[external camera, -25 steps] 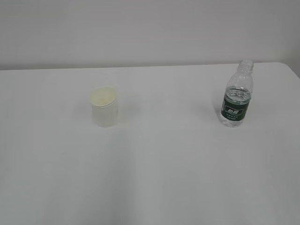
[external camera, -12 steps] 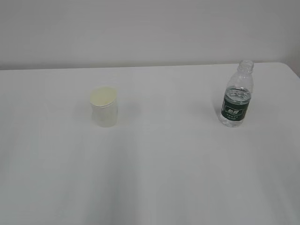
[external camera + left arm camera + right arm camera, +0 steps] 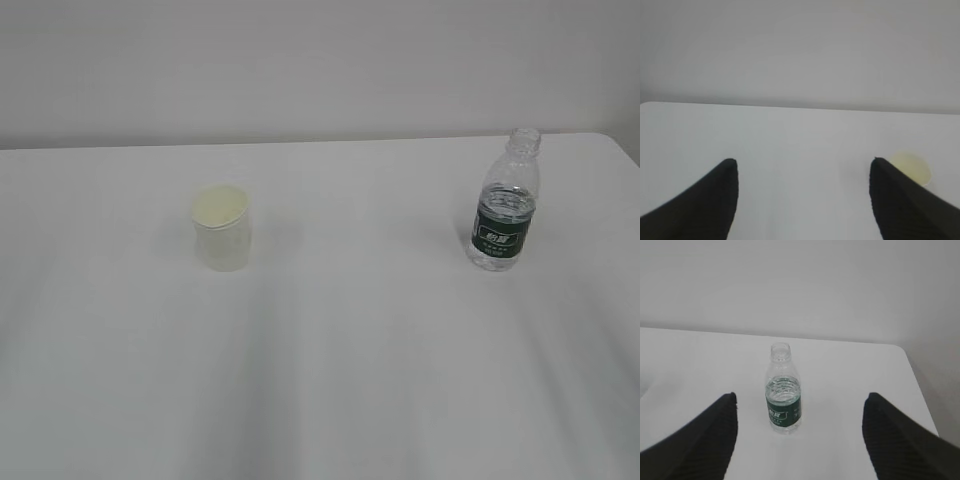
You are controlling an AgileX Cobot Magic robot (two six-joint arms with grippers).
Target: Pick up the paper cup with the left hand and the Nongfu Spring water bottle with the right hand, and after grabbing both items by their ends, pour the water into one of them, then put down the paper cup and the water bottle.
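White paper cup [image 3: 222, 238] with a pale cream-yellow interior. Clear, ribbed water bottle [image 3: 503, 204] bearing a dark green label band [image 3: 499, 236] with white lettering, too small to read; its contents look colourless. Plain white table [image 3: 350, 350] against a pale grey wall [image 3: 300, 60]. Black fingers of the left gripper [image 3: 802, 200] and the right gripper [image 3: 799, 440], the latter's faintly ridged.

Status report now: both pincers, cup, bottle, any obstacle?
Left pincer open, empty. Right pincer open, empty. Cup and bottle upright on table, untouched. Nothing in the way.
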